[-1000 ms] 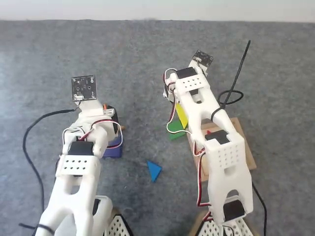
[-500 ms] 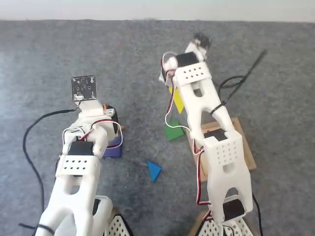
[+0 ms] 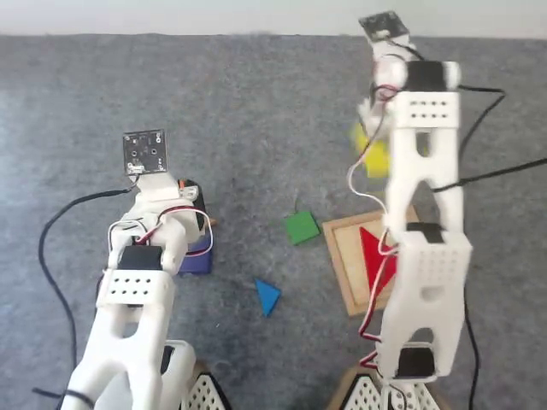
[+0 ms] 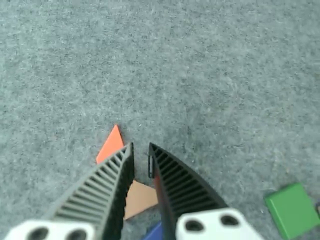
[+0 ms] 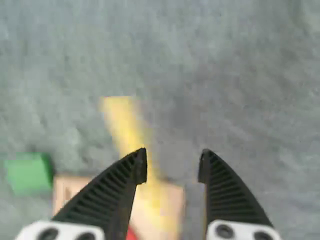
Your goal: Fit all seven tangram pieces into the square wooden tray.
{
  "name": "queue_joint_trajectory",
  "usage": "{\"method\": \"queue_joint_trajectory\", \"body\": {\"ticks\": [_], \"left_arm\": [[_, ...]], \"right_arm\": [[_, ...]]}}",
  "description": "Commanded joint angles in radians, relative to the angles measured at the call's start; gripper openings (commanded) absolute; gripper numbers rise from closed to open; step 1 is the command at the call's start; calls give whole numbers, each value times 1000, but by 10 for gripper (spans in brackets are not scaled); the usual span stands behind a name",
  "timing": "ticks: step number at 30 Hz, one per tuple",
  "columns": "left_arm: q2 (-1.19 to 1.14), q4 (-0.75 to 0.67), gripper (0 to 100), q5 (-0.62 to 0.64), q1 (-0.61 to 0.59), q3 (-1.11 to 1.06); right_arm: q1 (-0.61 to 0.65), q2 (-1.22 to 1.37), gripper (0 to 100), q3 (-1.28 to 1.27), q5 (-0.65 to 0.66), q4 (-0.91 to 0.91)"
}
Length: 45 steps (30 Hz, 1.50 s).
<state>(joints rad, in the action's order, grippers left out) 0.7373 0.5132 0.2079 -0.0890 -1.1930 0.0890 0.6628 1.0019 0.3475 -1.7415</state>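
The square wooden tray (image 3: 340,256) lies right of centre with a red triangle (image 3: 374,249) in it. My right gripper (image 5: 172,159) is open above the carpet beyond the tray (image 5: 167,197). A blurred yellow piece (image 5: 125,127) runs past one of its fingers; whether they touch I cannot tell. From above, the yellow piece (image 3: 372,155) shows beside the right arm (image 3: 425,162). My left gripper (image 4: 140,148) is shut but for a thin slit, nothing in it, just short of an orange triangle (image 4: 111,145). A purple-blue piece (image 3: 197,258) lies under the left arm (image 3: 137,286).
A green square (image 3: 301,228) rests on the carpet left of the tray, and is also in both wrist views (image 4: 292,210) (image 5: 29,172). A small blue triangle (image 3: 267,295) lies between the two arm bases. Cables trail beside both arms.
The right arm swung up and to the right, away from the green square. The yellow piece travelled with it. The tray and red triangle came into sight. The left arm stayed still.
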Motion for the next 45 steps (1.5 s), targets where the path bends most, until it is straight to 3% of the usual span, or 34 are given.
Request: {"method": "queue_joint_trajectory", "body": {"ticks": [1, 5, 8, 14, 20, 26, 31, 40, 45], "left_arm": [[-5, -28, 47, -12, 8, 7], [-5, -28, 47, -12, 8, 7], [-5, -26, 47, -12, 9, 7], [-5, -26, 47, -12, 9, 7], [-5, -26, 47, -12, 3, 7], [-5, -26, 47, -12, 8, 7], [-5, -26, 47, -12, 9, 7], [-5, -26, 47, -12, 6, 7], [-5, -26, 47, -12, 5, 7]], "right_arm": [[-19, -298, 140, -290, 307, -19], [-18, -526, 140, -628, 522, -12], [-24, -642, 141, -816, 572, 56], [-13, -696, 141, -1094, 422, 282], [13, -713, 141, -1269, 112, 568], [-85, -700, 141, -1436, 259, 687], [-116, -670, 141, -1540, 284, 760], [12, -621, 141, -1620, 267, 756], [99, -622, 141, -1634, 161, 760]]}}
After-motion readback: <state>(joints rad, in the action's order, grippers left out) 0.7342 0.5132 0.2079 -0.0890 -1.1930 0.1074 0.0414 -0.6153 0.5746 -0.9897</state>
